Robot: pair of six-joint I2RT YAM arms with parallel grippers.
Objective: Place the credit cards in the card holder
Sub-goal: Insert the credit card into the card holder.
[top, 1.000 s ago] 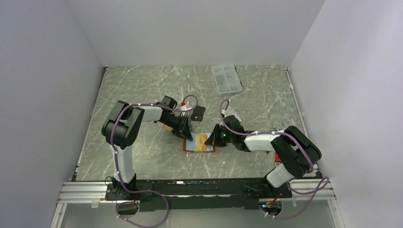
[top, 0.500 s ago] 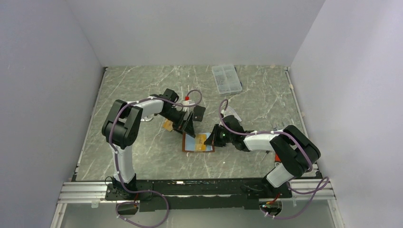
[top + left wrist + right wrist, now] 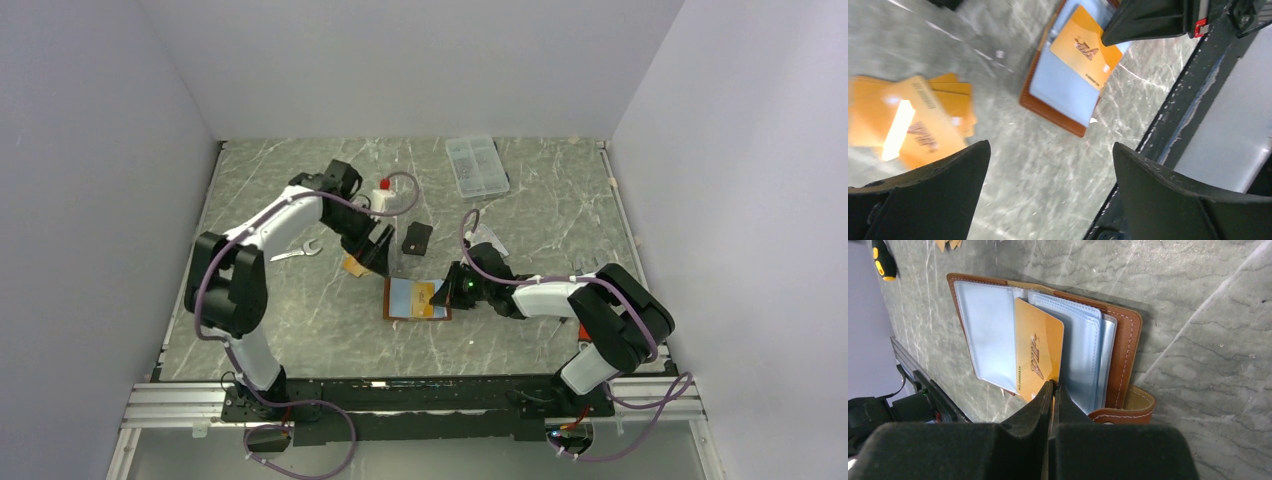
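- Hovering wide open and holding nothing, left hand [image 3: 1050, 150] is above loose orange cards [image 3: 913, 125] on the bench [image 3: 300, 320], beside the card holder [image 3: 1123, 340].
- Right hand [image 3: 1053, 387] is shut, tips touching the orange card [image 3: 1040, 352] edge.
- That card lies on the open holder's pale blue pockets.

I'm driving a lab test cell: plain pale walls [image 3: 400, 70] rise beyond and to both sides of the left gripper [image 3: 380, 248], the grey marbled table [image 3: 300, 330] lies beneath it, an aluminium mounting rail [image 3: 180, 402] behind it.
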